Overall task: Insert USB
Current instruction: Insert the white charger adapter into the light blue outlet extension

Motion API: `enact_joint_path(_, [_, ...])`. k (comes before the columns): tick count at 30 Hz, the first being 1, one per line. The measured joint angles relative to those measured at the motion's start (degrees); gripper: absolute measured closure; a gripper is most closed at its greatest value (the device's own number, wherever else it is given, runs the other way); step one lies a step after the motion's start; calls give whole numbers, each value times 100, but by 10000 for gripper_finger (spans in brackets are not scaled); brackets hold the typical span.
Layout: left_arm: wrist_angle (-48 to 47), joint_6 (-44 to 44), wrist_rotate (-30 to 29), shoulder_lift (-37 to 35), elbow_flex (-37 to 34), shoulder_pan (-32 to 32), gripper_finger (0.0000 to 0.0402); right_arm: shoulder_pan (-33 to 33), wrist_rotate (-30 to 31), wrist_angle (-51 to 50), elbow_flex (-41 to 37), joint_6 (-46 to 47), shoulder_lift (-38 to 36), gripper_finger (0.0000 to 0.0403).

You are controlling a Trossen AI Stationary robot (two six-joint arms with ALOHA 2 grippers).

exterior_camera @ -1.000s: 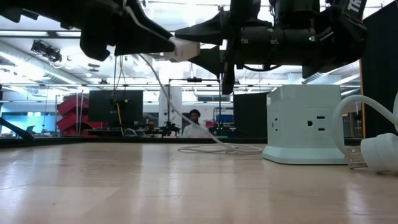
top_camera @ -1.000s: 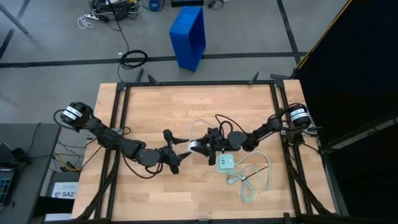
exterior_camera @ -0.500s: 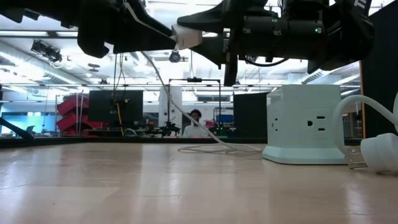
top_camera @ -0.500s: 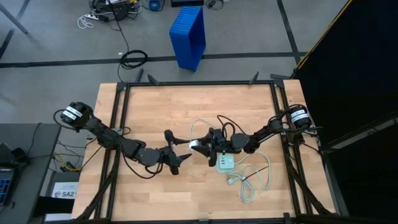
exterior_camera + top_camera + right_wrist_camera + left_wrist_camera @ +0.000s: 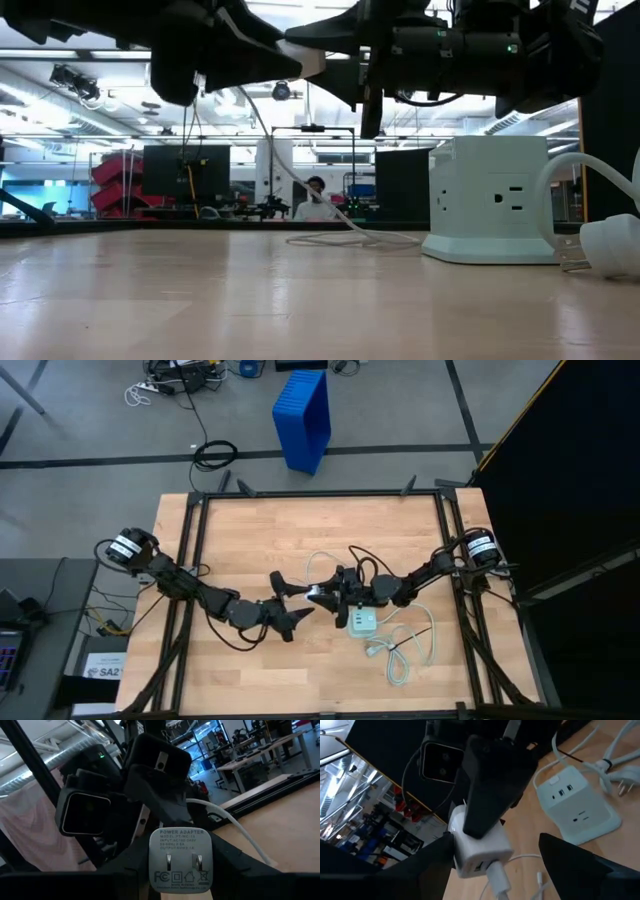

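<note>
A small white power adapter (image 5: 481, 849) hangs in the air over the middle of the table, held by my right gripper (image 5: 322, 596). The USB's white plug (image 5: 496, 876) sits in a port on the adapter's face. Its thin white cable (image 5: 288, 160) drops to the table and loops there (image 5: 318, 561). My left gripper (image 5: 291, 600) is just left of the adapter at the same height, open wide, with one finger on either side of the adapter and plug. The pale green-white charger block (image 5: 362, 623) stands on the table below my right gripper. My right gripper pinches the white power adapter's body (image 5: 181, 860) between its two fingers, one dark finger (image 5: 485, 795) lying along the adapter's upper side. The fingers come about level from the table's right. The adapter is lifted clear, its pronged face toward the right wrist and its port face toward my left gripper.
The thicker bundled white cord (image 5: 402, 656) with its grey plug (image 5: 612, 246) lies on the table near the right edge, close to the charger block (image 5: 490, 200). Bare wood spreads over the left and near parts of the table (image 5: 230, 670). A person (image 5: 314, 190) shows far behind the table.
My right gripper has lifted the adapter a little. My left gripper has moved toward the table's right, closing in on the adapter, with its fingers staying open. The cable has swung along with the adapter.
</note>
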Motion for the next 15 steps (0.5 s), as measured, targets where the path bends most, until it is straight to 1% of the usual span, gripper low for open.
enact_joint_path(2, [17, -5, -25, 0, 40, -3, 144, 0, 2, 3, 0, -1, 0, 288])
enact_joint_path(5, [-8, -10, -51, -2, 48, -3, 173, 0, 0, -7, 0, -2, 0, 288])
enact_joint_path(13, [-173, -62, -238, -24, 51, -19, 284, 7, 44, -80, -4, -37, 4, 287])
enact_joint_path(15, [-180, -129, -317, -24, 53, -25, 304, 4, 51, -93, -7, -37, 6, 287])
